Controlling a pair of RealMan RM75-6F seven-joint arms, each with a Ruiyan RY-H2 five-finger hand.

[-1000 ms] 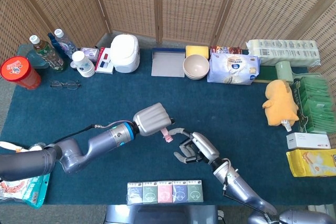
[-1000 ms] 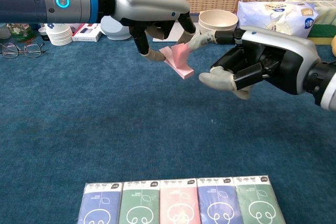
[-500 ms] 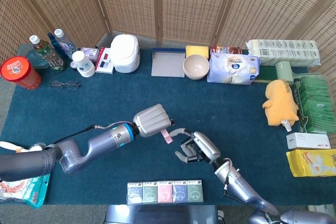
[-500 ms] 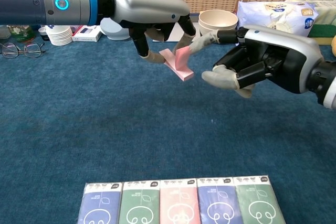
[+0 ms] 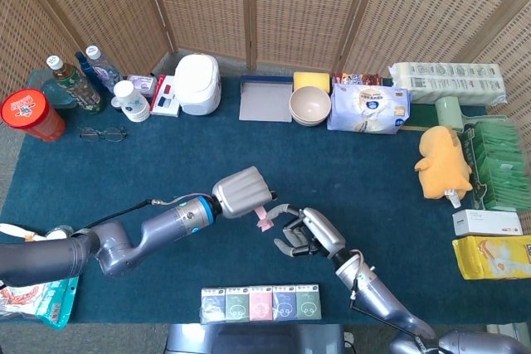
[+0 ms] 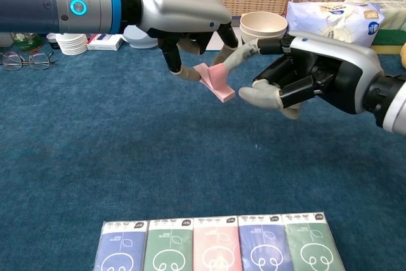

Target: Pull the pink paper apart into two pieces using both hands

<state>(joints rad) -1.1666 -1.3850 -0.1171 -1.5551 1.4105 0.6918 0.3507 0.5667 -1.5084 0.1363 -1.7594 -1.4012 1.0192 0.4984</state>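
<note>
Pink paper held in the air between your two hands, not yet torn.

The pink paper (image 6: pixel 214 83) hangs above the blue table cloth (image 6: pixel 127 157), pinched at its left end by your left hand (image 6: pixel 181 14). Your right hand (image 6: pixel 304 74) reaches in with one extended finger touching the paper's right side, the rest curled; whether it truly grips is unclear. The paper looks thick and holds its shape, so it may not tear easily. Take hold close beside the left fingers, then pull apart.
</note>
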